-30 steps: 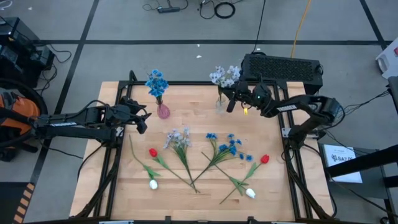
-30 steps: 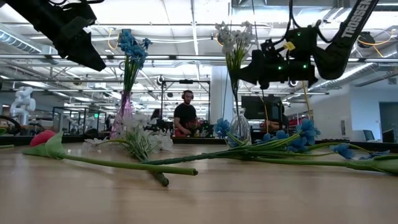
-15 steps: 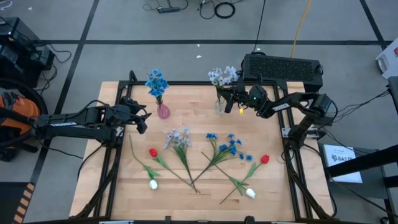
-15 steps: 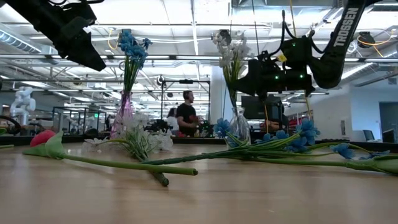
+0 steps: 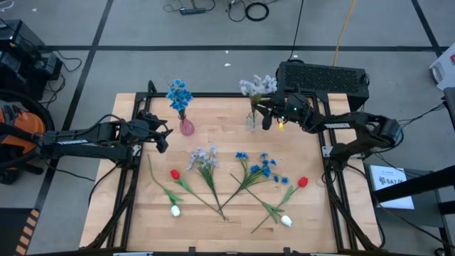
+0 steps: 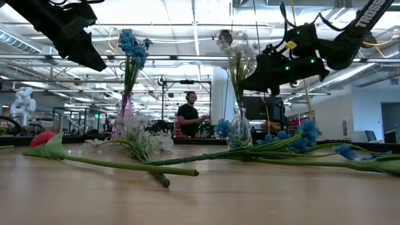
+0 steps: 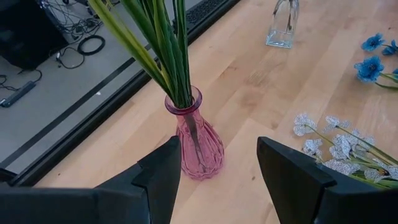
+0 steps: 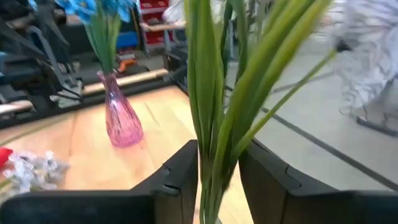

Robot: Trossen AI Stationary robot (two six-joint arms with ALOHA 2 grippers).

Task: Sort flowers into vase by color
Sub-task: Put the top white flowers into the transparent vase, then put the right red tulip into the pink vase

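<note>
Releasing the lavender spray's green stems, the right gripper (image 5: 266, 114) hovers above the clear vase (image 5: 252, 119) at the table's far edge, jaws opening. Part of "TROSSEN" shows on that arm in the low view. The left gripper (image 5: 161, 135) waits just beside the pink vase (image 5: 186, 127) of blue flowers (image 5: 178, 93), jaws apart. More lavender, blue, red (image 5: 175, 173) and white (image 5: 175, 210) stems lie across mid-table. A person (image 6: 189, 117) sits behind.
</note>
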